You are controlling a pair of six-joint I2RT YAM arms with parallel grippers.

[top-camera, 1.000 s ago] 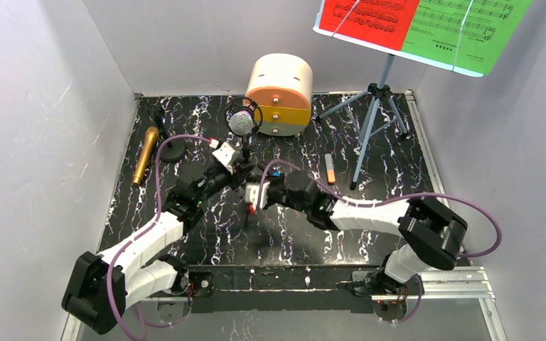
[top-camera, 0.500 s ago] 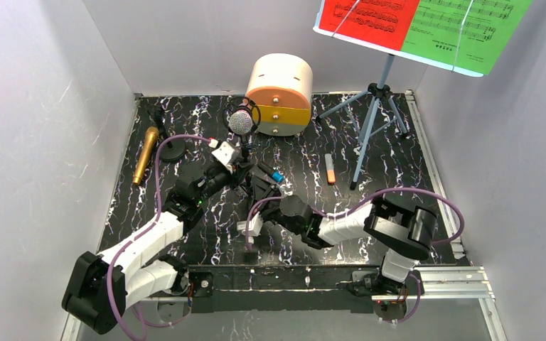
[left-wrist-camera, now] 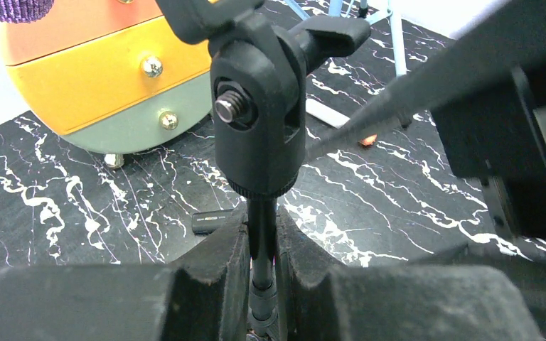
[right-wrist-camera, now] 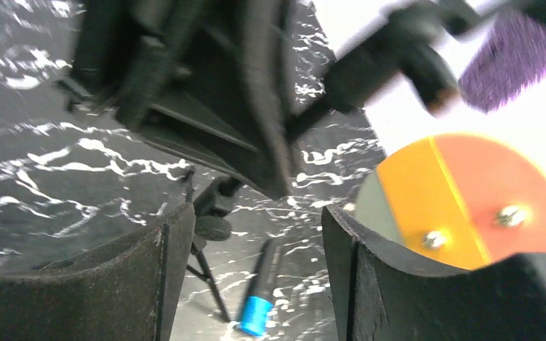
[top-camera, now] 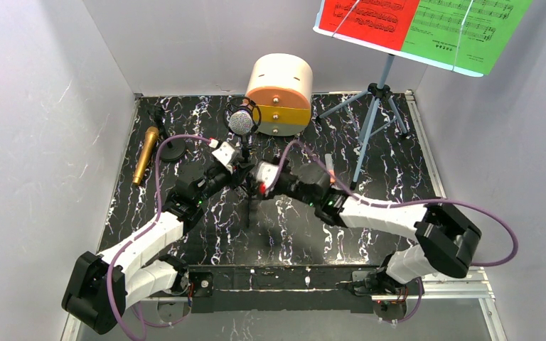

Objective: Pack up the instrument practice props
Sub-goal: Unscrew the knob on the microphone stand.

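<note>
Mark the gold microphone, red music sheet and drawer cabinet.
gold microphone point(top-camera: 145, 156), top external view, mid body.
red music sheet point(top-camera: 368, 18), top external view, page centre.
drawer cabinet point(top-camera: 279, 74), top external view, cream top.

Arms point(top-camera: 142, 241): white links, black joints, looping purple cables point(top-camera: 158, 177), black fingers point(left-wrist-camera: 206, 277)

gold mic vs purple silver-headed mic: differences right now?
Pose: the gold microphone lies flat on the table, far left; the purple microphone sits raised on a black tripod.
Colour: the gold microphone is gold throughout; the purple microphone has a silver mesh head.
Contact: the gold microphone is untouched; the purple microphone's tripod stem is clamped by the left end effector.
Neither is packed yet.
</note>
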